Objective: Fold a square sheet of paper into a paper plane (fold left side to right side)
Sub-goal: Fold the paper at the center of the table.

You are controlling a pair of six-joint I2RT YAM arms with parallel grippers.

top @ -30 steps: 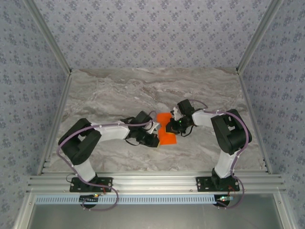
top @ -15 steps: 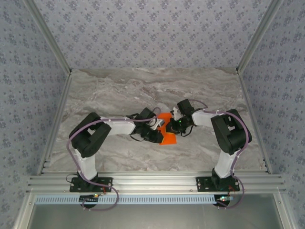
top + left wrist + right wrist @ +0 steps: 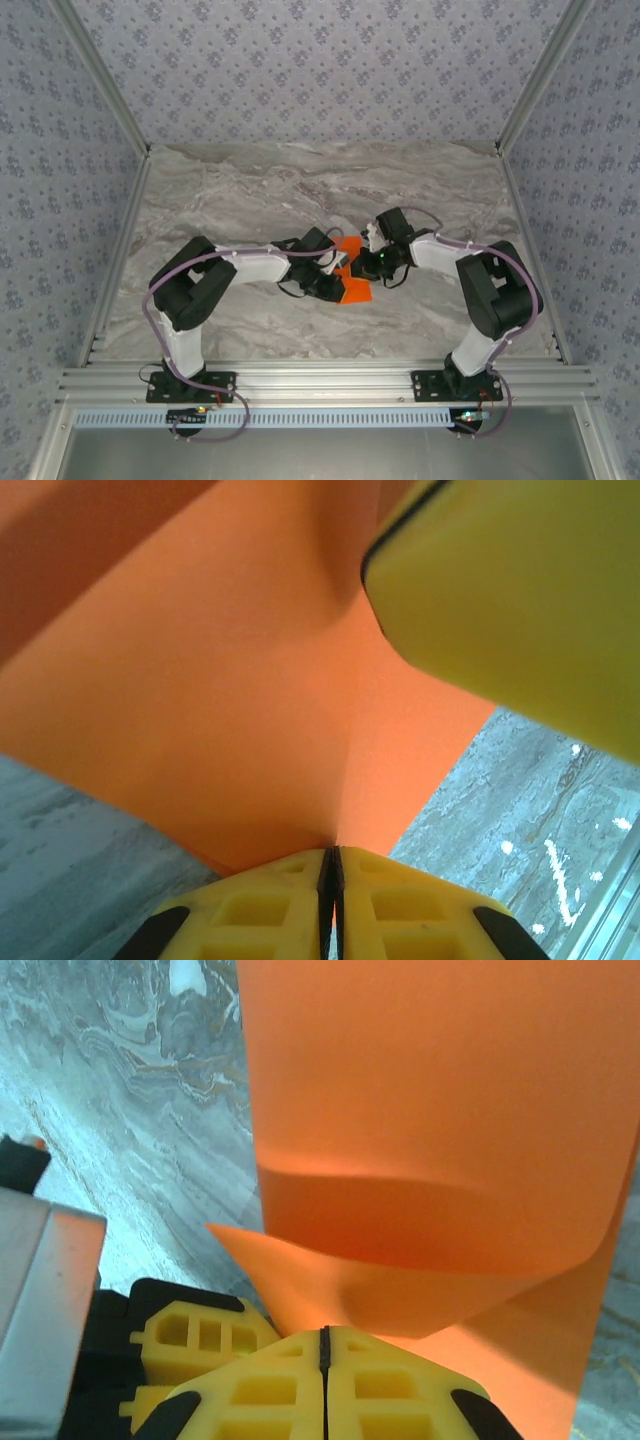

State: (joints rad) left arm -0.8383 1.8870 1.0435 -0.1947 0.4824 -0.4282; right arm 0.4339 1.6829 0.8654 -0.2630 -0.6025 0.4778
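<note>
Left hand [image 3: 332, 852] slightly open on orange square sheet of paper [image 3: 230, 700], crease running straight out from fingertips. Right hand [image 3: 325, 1332] clamped on opposite edge. Sheet bowed, curling over itself between both hands, over marble surface [image 3: 120, 1090].

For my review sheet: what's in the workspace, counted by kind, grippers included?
orange paper sheet: 1
grippers: 2, the left gripper and the right gripper, only the right shut on the sheet, the left slightly open
total: 3
</note>
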